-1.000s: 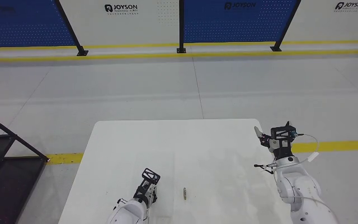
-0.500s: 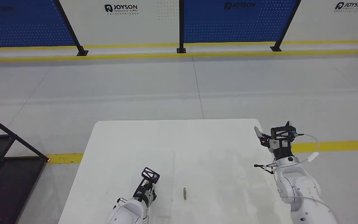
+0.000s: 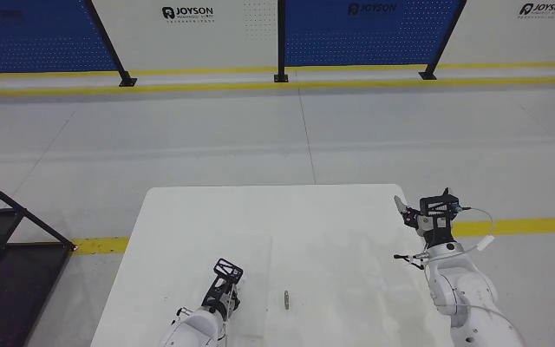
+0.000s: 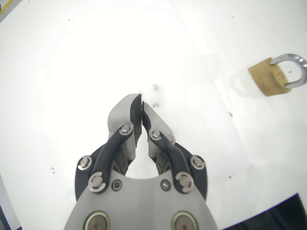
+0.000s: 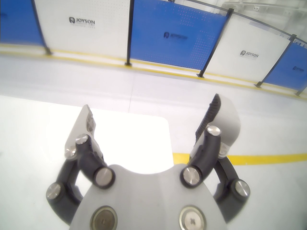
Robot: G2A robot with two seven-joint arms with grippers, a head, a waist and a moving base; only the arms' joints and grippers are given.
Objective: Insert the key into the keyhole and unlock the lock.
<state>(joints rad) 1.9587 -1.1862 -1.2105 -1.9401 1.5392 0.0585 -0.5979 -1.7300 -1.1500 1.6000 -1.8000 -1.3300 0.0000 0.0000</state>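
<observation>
Padlock [image 4: 268, 80] is standing upright on the tabletop [image 4: 96, 48], near the left tool [image 4: 142, 102], which is hovering clenched on nothing. The right tool [image 5: 151, 102] is hanging released, well apart. Opening the left tool first, then steadying the brass body, is looking wise.

**Table and contents**

Item 1: table [image 3: 329, 234], white, rectangular, rounded corners, smooth top. A faint straight line [image 4: 191, 48] crosses the surface, and a few small dark specks [image 4: 155, 87] are scattered on it.

Item 2: padlock [image 4: 271, 80], brass body with a silver shackle. It stands on the table just beside the line, near the robot-side edge.
</observation>
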